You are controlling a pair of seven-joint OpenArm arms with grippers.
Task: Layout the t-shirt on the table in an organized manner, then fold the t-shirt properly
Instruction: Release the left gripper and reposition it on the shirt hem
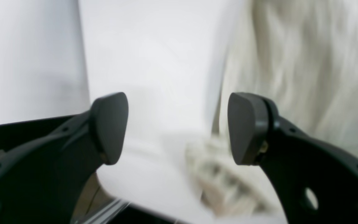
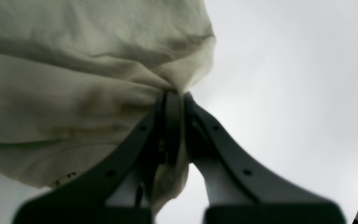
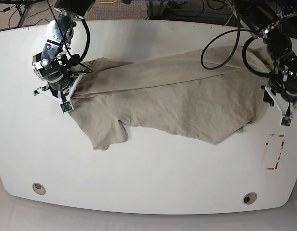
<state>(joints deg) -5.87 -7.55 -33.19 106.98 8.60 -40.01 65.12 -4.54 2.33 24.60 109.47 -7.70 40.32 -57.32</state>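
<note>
Across the middle of the white surface (image 3: 148, 163), my t-shirt (image 3: 177, 96) lies spread and rumpled, right gripper (image 2: 174, 96) at left, jaws clamped on its edge, left gripper (image 1: 177, 127) at right, jaws wide apart, empty.

1. The place looked like a robotics lab.
2. Two cabled arms (image 3: 57, 53) stood over a white table (image 3: 148, 168).
3. Red tape (image 3: 275, 151) marked the tabletop; cables (image 3: 18, 12) lay behind it.

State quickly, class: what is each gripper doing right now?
Left gripper: open, holding nothing.
Right gripper: shut on the plain beige soft-fabric t-shirt.
</note>
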